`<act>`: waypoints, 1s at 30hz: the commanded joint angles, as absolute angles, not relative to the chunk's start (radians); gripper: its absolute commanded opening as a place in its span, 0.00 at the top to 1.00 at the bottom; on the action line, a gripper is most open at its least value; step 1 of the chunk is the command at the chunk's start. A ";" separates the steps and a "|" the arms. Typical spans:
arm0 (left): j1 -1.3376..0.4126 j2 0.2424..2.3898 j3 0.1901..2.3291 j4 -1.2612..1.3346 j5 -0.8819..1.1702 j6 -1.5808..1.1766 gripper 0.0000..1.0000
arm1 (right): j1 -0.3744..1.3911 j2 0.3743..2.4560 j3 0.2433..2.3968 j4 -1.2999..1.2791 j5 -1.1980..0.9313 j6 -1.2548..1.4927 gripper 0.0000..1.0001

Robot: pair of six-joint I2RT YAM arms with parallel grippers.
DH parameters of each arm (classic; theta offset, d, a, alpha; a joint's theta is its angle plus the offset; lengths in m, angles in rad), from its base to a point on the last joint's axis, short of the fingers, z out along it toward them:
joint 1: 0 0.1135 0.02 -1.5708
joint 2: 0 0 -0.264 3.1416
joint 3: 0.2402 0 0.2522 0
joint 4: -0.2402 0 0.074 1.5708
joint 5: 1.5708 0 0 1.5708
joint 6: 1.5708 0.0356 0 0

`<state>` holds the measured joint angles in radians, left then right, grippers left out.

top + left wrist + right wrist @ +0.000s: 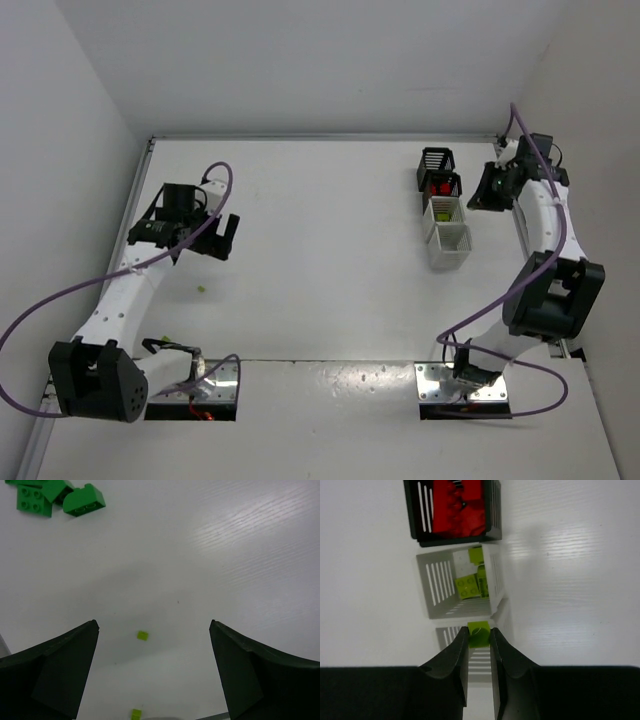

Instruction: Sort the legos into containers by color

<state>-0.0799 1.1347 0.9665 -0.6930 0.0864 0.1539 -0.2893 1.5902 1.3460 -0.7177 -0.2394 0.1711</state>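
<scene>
The containers stand in a row at the back right: a black bin (437, 160), a black bin with red legos (441, 185) (452, 510), a white bin with lime legos (443, 212) (462, 582), and a second white bin (450, 243) (451, 636). My right gripper (479, 635) (482, 192) is shut on a small lime lego (479, 633), in the air to the right of the lime bin. My left gripper (154, 625) (225, 237) hangs open over the table at the left. Two tiny lime legos (143, 635) (136, 713) lie below it.
Several dark green bricks (84, 501) (34, 501) lie at the top left of the left wrist view. A lime speck (203, 291) sits on the table near the left arm. Walls close in the table on the left, back and right.
</scene>
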 commanded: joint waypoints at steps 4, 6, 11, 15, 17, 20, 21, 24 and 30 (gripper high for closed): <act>-0.029 1.170 0.994 -0.750 0.087 0.186 0.00 | -0.261 1.696 1.453 -0.676 -0.156 0.098 1.00; -0.019 1.180 0.994 -0.764 0.078 0.225 0.00 | -0.252 1.715 1.480 -0.676 -0.146 0.089 1.00; 0.054 1.235 1.008 -0.850 0.063 0.325 0.02 | -0.190 1.744 1.480 -0.667 -0.135 0.042 1.00; 0.087 1.235 1.017 -0.859 0.081 0.359 0.03 | -0.140 1.755 1.489 -0.667 -0.115 0.017 1.00; 0.097 1.244 1.008 -0.870 0.081 0.368 0.03 | -0.114 1.755 1.489 -0.667 -0.092 -0.001 1.00; 0.130 1.265 1.008 -0.905 0.100 0.390 0.03 | -0.089 1.764 1.489 -0.657 -0.043 -0.012 0.92; 0.146 1.266 1.008 -0.925 0.110 0.403 0.03 | -0.074 1.775 1.489 -0.647 -0.007 -0.012 0.89; 0.160 1.275 1.008 -0.949 0.110 0.428 0.03 | -0.064 1.787 1.489 -0.638 0.031 -0.012 0.82; 0.192 1.296 0.985 -0.988 0.132 0.477 0.18 | -0.032 1.798 1.489 -0.638 0.083 -0.031 0.76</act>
<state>0.1734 1.2919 0.9714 -0.9474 0.1036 0.4335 -0.0490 1.7988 1.4502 -0.6731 0.0284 -0.0082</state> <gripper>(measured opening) 0.838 0.236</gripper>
